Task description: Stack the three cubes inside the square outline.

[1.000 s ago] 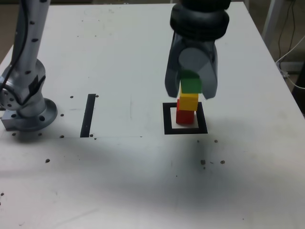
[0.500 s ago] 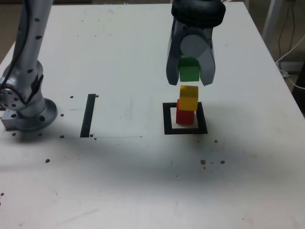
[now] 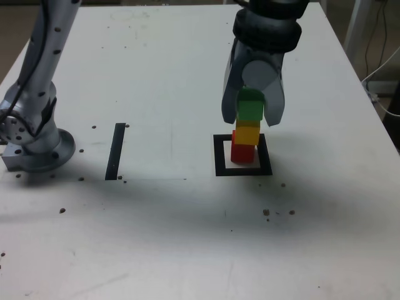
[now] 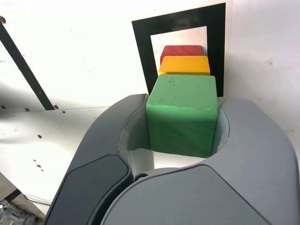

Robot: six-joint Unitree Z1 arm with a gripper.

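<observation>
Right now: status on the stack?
Gripper shut on green matte cube. Yellow cube on red cube inside black tape square outline. Nothing in the way.

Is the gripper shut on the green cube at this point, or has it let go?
Shut on it. In the wrist view the gripper presses the green cube from both sides; in the exterior view the cube sits just over the yellow cube.

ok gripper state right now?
Gripper: shut on the green cube, held over the yellow cube and red cube.
</observation>
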